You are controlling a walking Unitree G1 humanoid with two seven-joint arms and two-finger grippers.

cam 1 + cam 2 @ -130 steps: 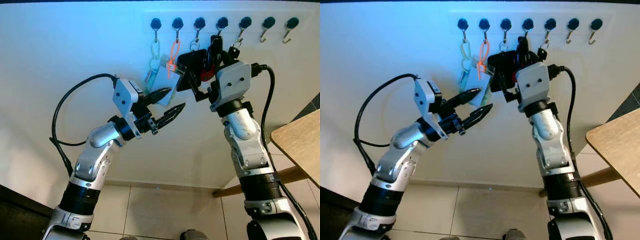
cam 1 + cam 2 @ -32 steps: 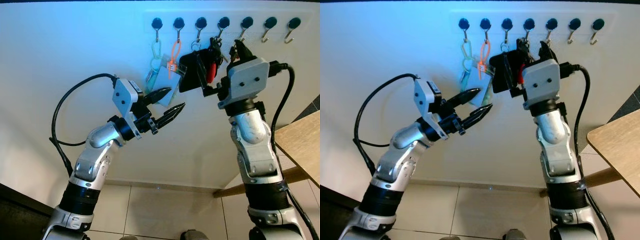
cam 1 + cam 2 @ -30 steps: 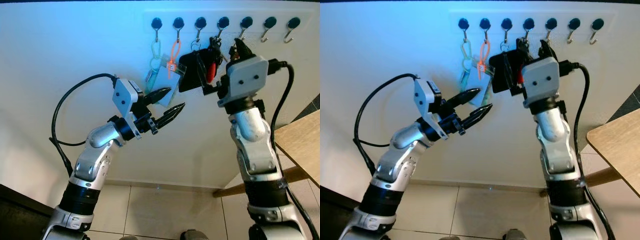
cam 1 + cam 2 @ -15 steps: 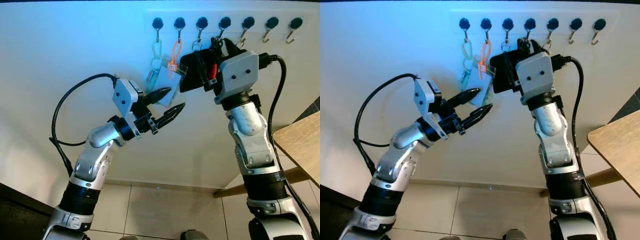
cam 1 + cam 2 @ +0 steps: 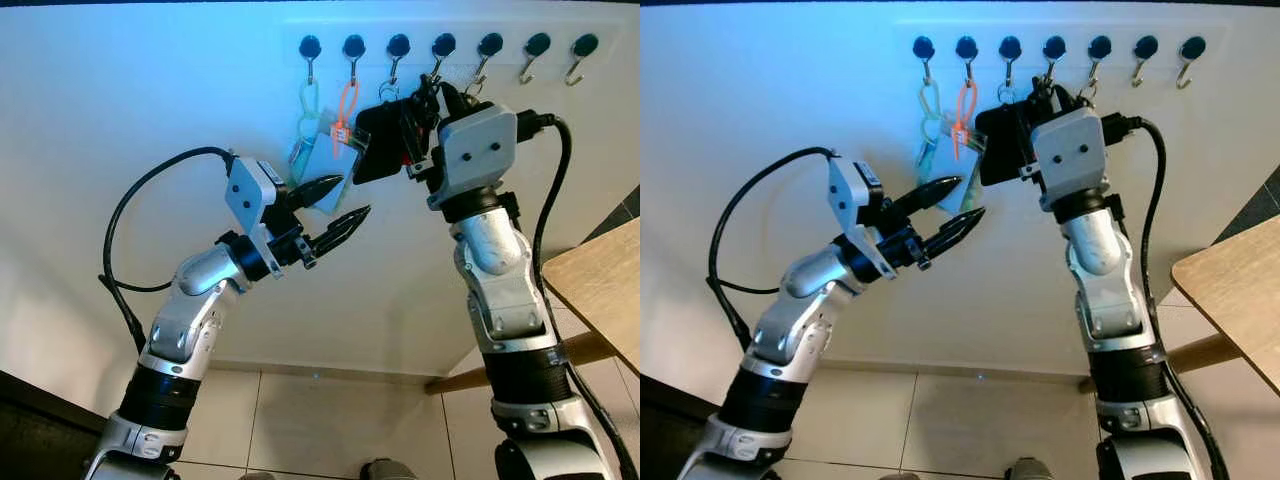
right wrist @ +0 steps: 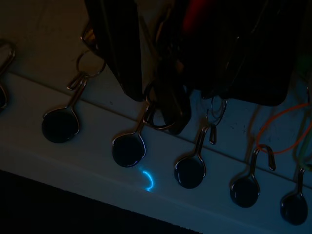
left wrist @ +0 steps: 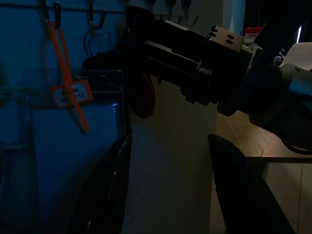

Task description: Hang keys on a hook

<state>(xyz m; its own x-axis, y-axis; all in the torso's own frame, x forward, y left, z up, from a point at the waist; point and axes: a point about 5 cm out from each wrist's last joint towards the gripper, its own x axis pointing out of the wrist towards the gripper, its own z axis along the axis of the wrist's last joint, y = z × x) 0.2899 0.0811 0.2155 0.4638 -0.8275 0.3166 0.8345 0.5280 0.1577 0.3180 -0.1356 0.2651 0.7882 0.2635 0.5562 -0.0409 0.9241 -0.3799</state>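
Seven hooks, keys at the fourth

Seven black-knobbed metal wall hooks (image 5: 443,46) are lining a white rail (image 5: 450,30). Right gripper (image 5: 428,88) is reaching up to the fourth hook, fingers open around a dark key bunch with black fob and red tag (image 5: 385,140) there. Left gripper (image 5: 335,205) is hovering lower, fingers spread apart, holding nothing, near a clear plastic card sleeve (image 5: 325,165) and orange zip-tie tag (image 5: 345,110) hanging from other hooks.

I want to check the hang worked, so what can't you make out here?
- Key ring seated on its hook or not: right wrist view, too dark.
- Orange tag wording: left wrist view, too small.
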